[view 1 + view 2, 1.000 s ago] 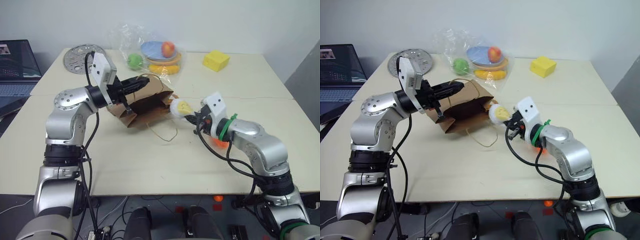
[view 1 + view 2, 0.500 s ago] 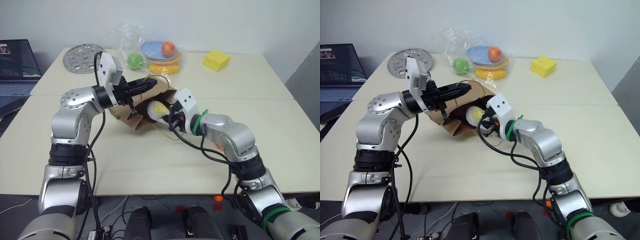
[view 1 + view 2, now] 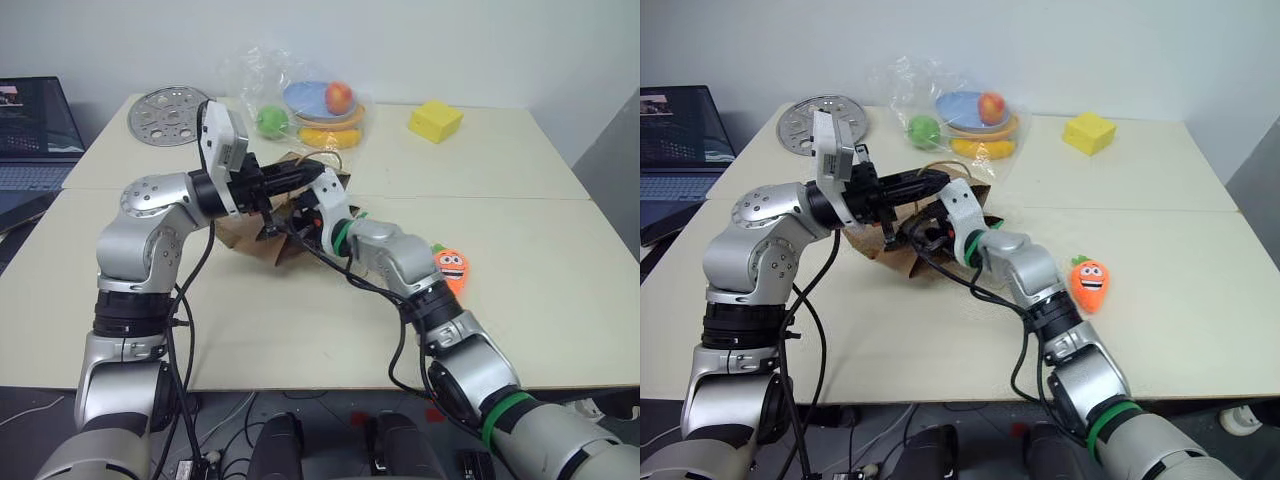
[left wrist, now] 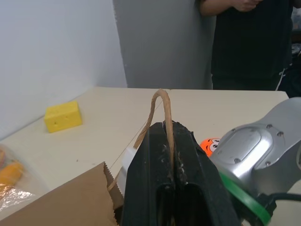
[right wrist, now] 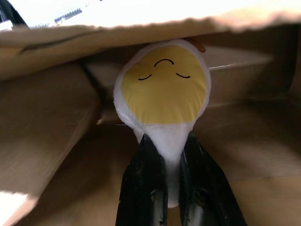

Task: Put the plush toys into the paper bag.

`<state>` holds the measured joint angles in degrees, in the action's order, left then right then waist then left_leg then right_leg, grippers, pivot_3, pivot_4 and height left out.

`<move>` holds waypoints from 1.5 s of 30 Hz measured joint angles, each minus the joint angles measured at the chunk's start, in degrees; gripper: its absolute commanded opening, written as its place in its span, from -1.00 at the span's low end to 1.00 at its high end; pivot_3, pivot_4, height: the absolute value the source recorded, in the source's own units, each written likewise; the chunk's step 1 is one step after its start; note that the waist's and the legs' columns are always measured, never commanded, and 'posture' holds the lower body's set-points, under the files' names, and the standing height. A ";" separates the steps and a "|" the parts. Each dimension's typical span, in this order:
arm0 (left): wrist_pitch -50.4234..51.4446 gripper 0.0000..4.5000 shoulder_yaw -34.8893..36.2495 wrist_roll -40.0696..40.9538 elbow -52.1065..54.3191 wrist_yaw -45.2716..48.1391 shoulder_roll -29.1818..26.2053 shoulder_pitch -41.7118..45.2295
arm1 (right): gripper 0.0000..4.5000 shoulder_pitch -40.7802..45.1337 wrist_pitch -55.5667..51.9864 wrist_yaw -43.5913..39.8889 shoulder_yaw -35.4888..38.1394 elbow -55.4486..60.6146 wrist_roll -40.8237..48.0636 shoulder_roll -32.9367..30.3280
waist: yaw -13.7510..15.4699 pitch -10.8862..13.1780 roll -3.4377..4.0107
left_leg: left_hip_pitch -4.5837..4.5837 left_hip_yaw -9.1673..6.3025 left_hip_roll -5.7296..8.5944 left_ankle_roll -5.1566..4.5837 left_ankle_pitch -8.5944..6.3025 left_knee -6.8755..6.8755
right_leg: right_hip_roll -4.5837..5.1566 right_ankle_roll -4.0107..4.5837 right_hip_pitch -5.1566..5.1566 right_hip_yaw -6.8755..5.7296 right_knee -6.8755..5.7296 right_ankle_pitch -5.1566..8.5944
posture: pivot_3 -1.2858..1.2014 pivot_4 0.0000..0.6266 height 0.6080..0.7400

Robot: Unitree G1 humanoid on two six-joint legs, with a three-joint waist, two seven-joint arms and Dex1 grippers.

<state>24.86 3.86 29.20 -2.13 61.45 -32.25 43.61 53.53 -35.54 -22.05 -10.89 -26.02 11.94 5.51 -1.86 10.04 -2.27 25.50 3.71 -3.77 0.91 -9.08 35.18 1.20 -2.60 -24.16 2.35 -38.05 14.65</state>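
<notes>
The brown paper bag [image 3: 246, 238] lies on its side mid-table with its mouth facing right. My left gripper [image 4: 168, 129] is shut on its twisted handle [image 4: 160, 100] and holds the top edge up. My right arm reaches into the mouth. Inside the bag [image 5: 51, 117], my right gripper [image 5: 171, 146] is shut on the white-and-yellow plush toy [image 5: 163, 87], pinching its white lower edge. The orange carrot plush toy [image 3: 452, 268] lies face up on the table, to the right of my right arm and apart from the bag.
A clear plastic bag of fruit and plates [image 3: 310, 105] sits behind the paper bag. A yellow block [image 3: 434, 121] is at the back right, a round metal disc [image 3: 165, 103] at the back left, a laptop [image 3: 35, 130] far left. A person [image 4: 249, 42] stands beyond the table.
My right arm swung left and forward, carrying the white-and-yellow toy from outside the bag into its mouth. That uncovered the carrot toy. My left gripper kept its hold on the handle.
</notes>
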 measured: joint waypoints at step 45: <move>-2.86 -1.00 -0.63 -1.31 -2.50 0.45 0.55 -0.77 | 0.98 -43.84 -18.53 5.31 16.45 65.30 2.84 -22.79 | 0.23 -0.01 -0.01 | 0.07 -0.33 0.09 0.00 0.01 0.01 | -0.05 0.01 0.06 -0.01 0.05 0.05 | 0.03 -0.52 1.00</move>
<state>22.00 3.23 27.89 -4.63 61.90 -31.71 42.84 9.69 -54.07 -16.75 5.56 39.29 14.78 -17.28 -1.62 10.03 -2.27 25.57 3.38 -3.68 0.91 -9.07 35.19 1.15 -2.59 -24.10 2.35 -38.00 14.70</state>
